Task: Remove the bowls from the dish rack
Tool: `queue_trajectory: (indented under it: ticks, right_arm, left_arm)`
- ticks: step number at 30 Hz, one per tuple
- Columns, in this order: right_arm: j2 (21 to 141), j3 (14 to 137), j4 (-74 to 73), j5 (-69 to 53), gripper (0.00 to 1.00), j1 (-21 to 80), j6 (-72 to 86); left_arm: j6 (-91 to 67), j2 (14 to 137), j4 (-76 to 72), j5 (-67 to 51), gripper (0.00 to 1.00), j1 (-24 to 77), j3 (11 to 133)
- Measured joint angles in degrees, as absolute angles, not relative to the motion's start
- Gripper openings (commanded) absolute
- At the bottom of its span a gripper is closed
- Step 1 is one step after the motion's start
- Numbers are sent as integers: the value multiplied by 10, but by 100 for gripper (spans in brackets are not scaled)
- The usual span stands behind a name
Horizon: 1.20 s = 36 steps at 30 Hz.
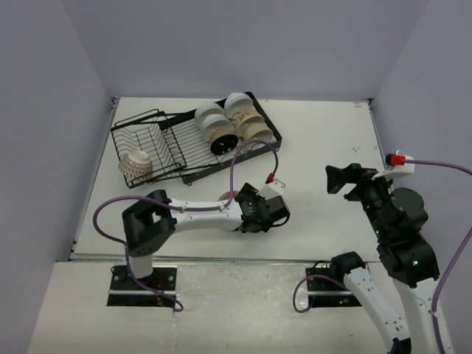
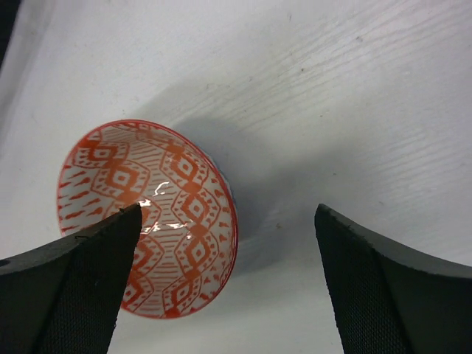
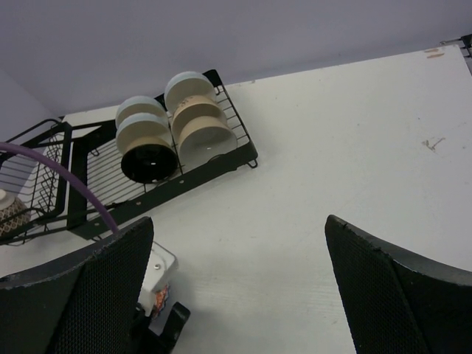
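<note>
The small round ceramic bowl with an orange-red geometric pattern inside stands upright on the white table, apart from the black wire dish rack; six more bowls stand on edge in the rack's tray; a patterned bowl lies in its basket section; the left gripper hovers over the red bowl, fingers spread wide, gripping nothing; the right gripper hangs wide open and empty.

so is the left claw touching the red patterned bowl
Cannot tell. In the left wrist view one finger overlaps the bowl inside, hiding any gap; the other finger stands clear.
</note>
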<state>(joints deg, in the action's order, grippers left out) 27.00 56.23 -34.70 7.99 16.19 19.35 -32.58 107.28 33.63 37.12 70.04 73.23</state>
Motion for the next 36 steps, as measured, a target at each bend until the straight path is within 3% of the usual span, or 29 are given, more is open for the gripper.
queue_trajectory:
  ticks: [7,10,20,23,28,32,36]
  right_arm:
    - [270,562,-347,79,99,162,192]
    - [271,562,-347,79,99,162,192]
    - [282,562,-346,66,99,162,190]
    - [291,562,-345,51,99,162,190]
    - [312,562,-340,29,99,162,190]
    - [317,562,-339,18,99,162,188]
    - [312,562,-338,4,99,162,187]
  left_arm:
    - [-322,941,361,427,100,705,775]
    - [-316,877,352,421,100,661,802]
    - [-308,588,341,354,100,201,755]
    - [-303,559,338,272,100,38,753]
    - [-324,616,291,-1,100,-209,701]
    - [-371,654,254,-174,100,-310,577]
    - [-414,653,232,-257,100,-353,512]
